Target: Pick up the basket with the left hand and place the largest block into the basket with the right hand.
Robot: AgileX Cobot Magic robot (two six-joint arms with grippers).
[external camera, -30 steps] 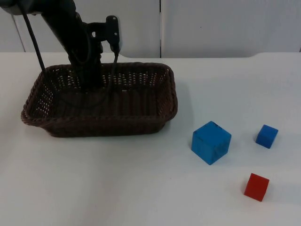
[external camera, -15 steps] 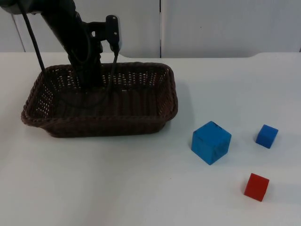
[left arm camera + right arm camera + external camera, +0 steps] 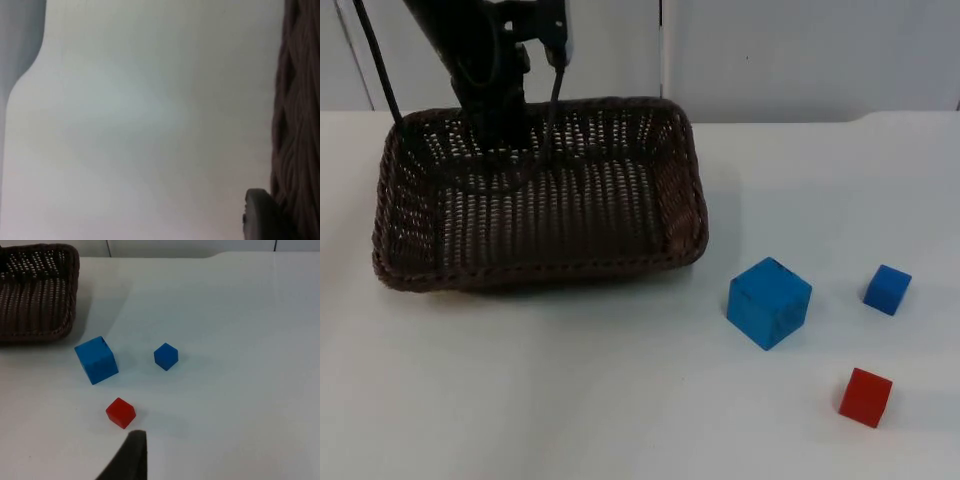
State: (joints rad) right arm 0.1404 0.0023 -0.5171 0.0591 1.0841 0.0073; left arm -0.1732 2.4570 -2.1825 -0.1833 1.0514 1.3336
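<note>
Dark wicker basket now raised and tipped, its inside turned more toward the top camera, far rim higher against the grey wall, left gripper at that rim, lifted with it

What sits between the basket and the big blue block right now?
Nothing: in the top view only bare white table separates the wicker basket, gripped at its far rim by the left gripper, from the large blue block.
</note>
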